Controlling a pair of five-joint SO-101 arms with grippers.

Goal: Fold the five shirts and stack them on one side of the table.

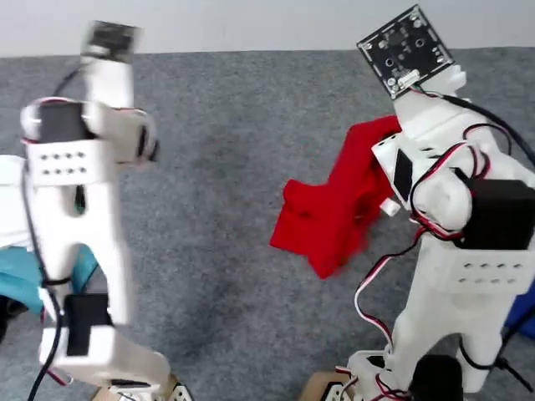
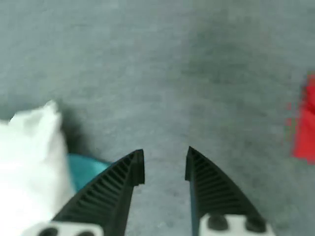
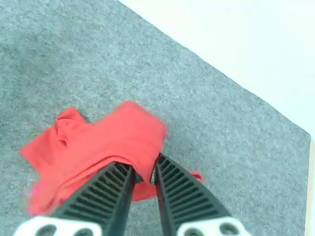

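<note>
A grey felt mat [image 1: 234, 167] covers the table, with a pale wall strip along the top edge of the high view. The red shirt [image 1: 330, 213] lies crumpled right of centre in that view. It is bunched into an uneven heap with soft folds, and one lobe sticks out toward the middle of the frame. Its upper part runs up under the right arm [image 1: 451, 217], which hides the shirt's right edge.

In the right wrist view, the right gripper [image 3: 145, 172] has its ribbed black fingers [image 3: 110, 189] drawn almost together, pinching a fold of the red shirt [image 3: 98, 142] between the tips.

The left arm [image 1: 75, 192] stands at the left of the high view. The left gripper [image 2: 165, 167] hangs over bare mat with its fingers parted and nothing between them.

A white shirt [image 2: 27, 162] lies just beside it, resting on a teal shirt [image 2: 86, 169]. Both sit at the left edge of the high view, partly behind the left arm. A blue item [image 1: 522, 313] peeks in at the lower right edge.
</note>
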